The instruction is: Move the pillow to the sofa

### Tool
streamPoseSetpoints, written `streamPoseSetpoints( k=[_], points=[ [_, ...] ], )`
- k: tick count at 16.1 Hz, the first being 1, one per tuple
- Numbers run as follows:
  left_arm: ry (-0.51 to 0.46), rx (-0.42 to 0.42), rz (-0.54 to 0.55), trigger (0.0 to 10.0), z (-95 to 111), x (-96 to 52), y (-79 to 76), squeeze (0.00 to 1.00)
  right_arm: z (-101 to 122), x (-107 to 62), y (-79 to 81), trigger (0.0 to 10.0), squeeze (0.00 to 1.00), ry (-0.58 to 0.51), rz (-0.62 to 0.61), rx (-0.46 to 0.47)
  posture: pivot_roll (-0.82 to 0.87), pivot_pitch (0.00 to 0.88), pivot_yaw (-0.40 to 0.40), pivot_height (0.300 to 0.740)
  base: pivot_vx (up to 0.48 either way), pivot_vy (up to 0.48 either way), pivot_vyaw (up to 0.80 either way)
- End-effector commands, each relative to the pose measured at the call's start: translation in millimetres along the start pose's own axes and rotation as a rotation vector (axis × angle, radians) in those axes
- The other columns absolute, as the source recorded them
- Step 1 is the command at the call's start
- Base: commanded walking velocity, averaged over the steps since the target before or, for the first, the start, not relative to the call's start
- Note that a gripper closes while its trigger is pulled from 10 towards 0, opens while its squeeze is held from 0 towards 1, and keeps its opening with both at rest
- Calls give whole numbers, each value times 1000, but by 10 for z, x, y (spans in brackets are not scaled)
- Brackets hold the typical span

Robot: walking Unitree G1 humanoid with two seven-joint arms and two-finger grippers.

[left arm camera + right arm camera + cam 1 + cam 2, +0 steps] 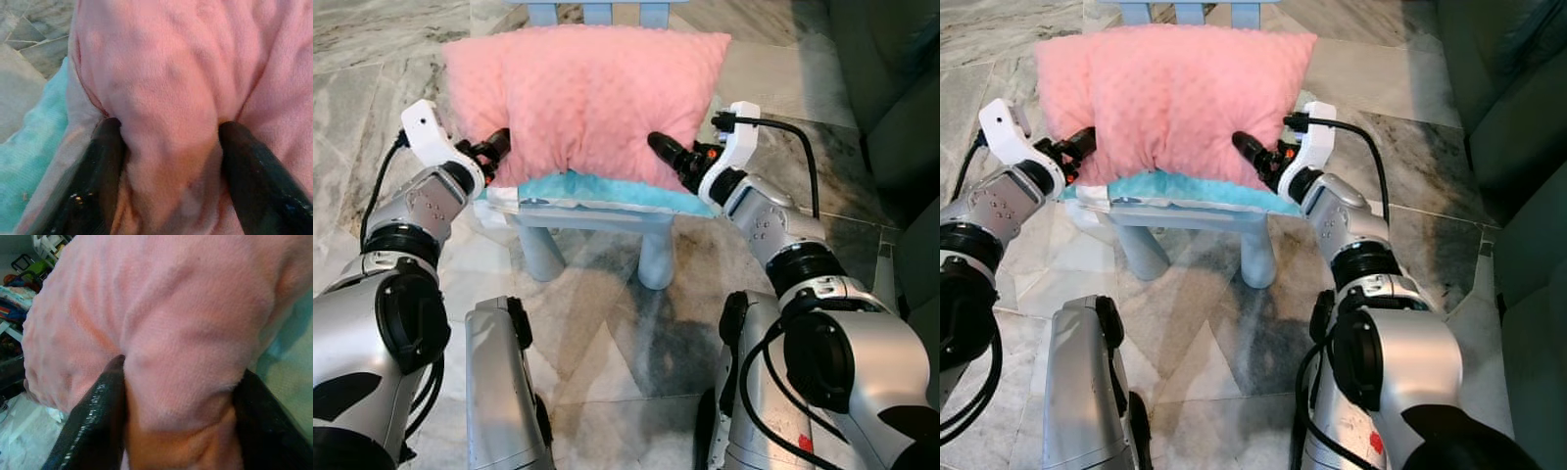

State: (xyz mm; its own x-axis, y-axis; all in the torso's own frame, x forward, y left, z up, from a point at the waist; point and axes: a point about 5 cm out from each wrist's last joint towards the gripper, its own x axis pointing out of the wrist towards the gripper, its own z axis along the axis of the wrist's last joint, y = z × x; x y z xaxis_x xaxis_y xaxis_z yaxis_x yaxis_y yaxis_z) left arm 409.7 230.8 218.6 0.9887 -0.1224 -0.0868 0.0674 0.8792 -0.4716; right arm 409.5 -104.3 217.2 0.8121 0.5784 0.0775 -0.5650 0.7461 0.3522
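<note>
1. The left gripper (pixel 166 161) is clamped on the pink pillow (pixel 582 98): in the left wrist view a thick fold of pink fabric bulges between its two black fingers (pixel 100 171), and the fingertips press into the cloth and can be seen.
2. The right gripper (pixel 176 401) has also closed on the pillow, at the pillow's lower right edge. A wad of pink plush fills the gap between its fingers (pixel 93 416), whose tips likewise press into the fabric.
3. In the head views, the left gripper meets the pillow's lower left corner and the right gripper (pixel 664 149) its lower right, each with its black fingers pressing into the pink.
4. The pillow lies on a small pale blue chair (pixel 597 211), covering most of the seat. A turquoise cushion (pixel 607 191) peeks out beneath the pillow's front edge.
5. The chair's back rails (pixel 597 12) are cut off by the top of the frame, just behind the pillow.
6. To the right of the pillow, well apart from it, a dark grey-green sofa (pixel 891 88) runs off the frame, so only its corner shows.
7. Marble floor tiles (pixel 607 343) spread below the pillow and chair.
8. Behind the pillow in the right wrist view, blurred coloured clutter (pixel 19 284) is too unclear to identify.
</note>
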Motion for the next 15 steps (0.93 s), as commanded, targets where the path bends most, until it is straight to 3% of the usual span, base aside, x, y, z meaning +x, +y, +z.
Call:
streamPoseSetpoints(
  k=[1,8,15],
  points=[
    [25,-3,37,0,-72,-35,105,0,-103,21,64,0,0,30,35,-6,-48,306,29,387,0,0,0],
    [12,1,71,0,-93,-51,159,0,-117,1,58,0,0,22,43,-54,-54,320,23,387,0,0,0],
    [-89,62,76,0,126,-89,207,0,72,27,189,0,0,-52,139,-126,-53,258,22,387,0,0,0]
  ],
)
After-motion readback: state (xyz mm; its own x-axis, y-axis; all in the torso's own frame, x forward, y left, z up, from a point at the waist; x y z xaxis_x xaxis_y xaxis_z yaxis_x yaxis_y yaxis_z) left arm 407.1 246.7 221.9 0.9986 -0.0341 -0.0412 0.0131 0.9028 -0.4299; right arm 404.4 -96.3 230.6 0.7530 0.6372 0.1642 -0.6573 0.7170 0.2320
